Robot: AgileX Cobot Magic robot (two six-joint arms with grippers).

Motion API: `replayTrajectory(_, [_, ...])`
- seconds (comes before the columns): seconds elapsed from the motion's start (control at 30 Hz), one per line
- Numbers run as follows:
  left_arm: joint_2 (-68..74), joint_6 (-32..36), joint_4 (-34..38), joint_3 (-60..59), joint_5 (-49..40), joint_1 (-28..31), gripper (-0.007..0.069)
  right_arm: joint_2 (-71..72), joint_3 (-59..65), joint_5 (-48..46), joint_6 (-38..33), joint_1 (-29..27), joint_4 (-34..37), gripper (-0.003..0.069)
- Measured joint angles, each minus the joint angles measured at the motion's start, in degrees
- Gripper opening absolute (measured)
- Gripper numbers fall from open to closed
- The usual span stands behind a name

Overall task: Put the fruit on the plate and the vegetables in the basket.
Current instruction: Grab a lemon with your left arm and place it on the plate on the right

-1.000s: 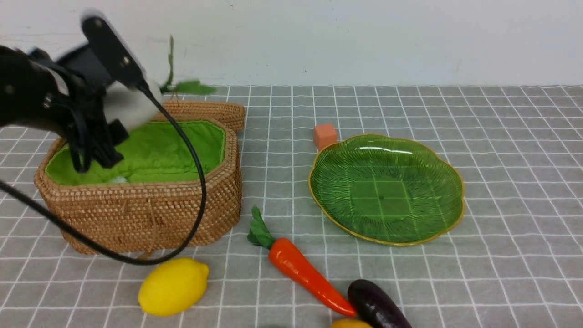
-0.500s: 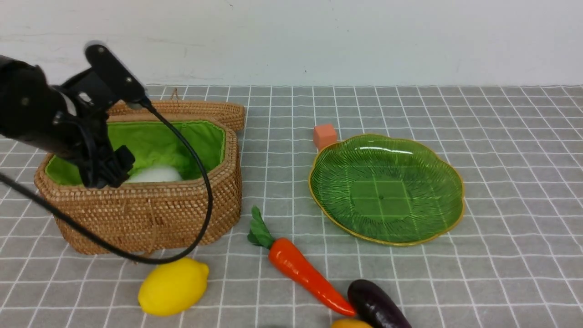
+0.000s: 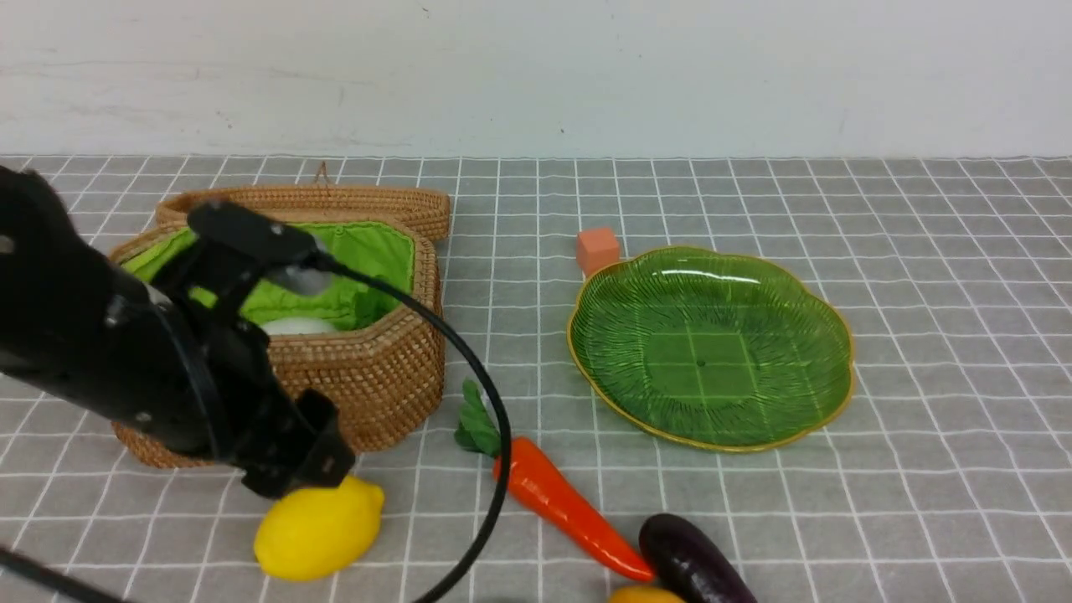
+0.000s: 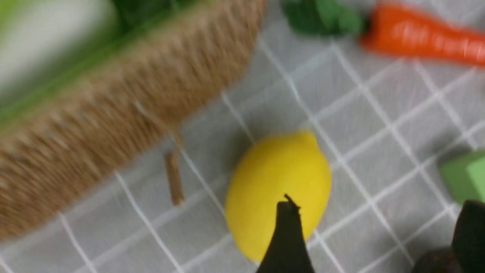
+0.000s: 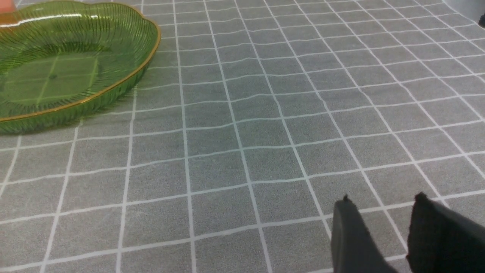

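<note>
Your left end effector (image 4: 379, 201) hung low over the lemon (image 3: 318, 526), its fingers (image 4: 288, 235) spread wide apart, clamped on nothing; in the left wrist view one finger crossed in front of the lemon and the other stood well off to the side; whether either touched it, you could not have told; the lemon lay on the grey checked surface (image 3: 921, 251) at 6 o'clock of the basket (image 3: 368, 377), just beside its wall; the white radish (image 3: 295, 325) rested inside the basket on the green lining; the woven lid (image 3: 335, 201) lay at the basket's 12 o'clock, touching it; the carrot (image 3: 561, 502) lay at the basket's 4 o'clock, leaves toward it; the eggplant (image 3: 691, 561) lay near the carrot's tip, at its 4 o'clock; the mango (image 3: 643, 595) showed only as a sliver beside the eggplant. The plate (image 3: 712, 352) sat at the basket's 3 o'clock, well apart, an orange cube (image 3: 597, 248) just beside its rim at 11 o'clock; your right end effector (image 5: 382, 197) hovered over the surface away from the plate, fingers slightly apart, holding nothing.
</note>
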State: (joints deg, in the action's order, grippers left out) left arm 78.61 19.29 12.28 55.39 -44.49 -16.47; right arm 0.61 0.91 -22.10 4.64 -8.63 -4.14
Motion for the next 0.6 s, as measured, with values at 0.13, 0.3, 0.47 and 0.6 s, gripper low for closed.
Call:
replayTrajectory(0.13, [5.0, -2.9, -3.4, 0.0, 0.1, 0.0, 0.0533, 0.0, 0.0, 0.0, 0.0, 0.0, 0.0, 0.0240])
replayTrajectory(0.3, [11.6, -2.7, -4.6, 0.0, 1.2, 0.0, 0.0533, 0.0, 0.0, 0.0, 0.0, 0.0, 0.0, 0.0240])
replayTrajectory(0.47, [15.3, -0.1, -4.9, 0.0, 2.0, 0.0, 0.0521, 0.0, 0.0, 0.0, 0.0, 0.0, 0.0, 0.0240])
replayTrajectory(0.6, [15.5, 1.6, -5.0, 0.1, 1.8, 0.0, 0.0479, 0.0, 0.0, 0.0, 0.0, 0.0, 0.0, 0.0240])
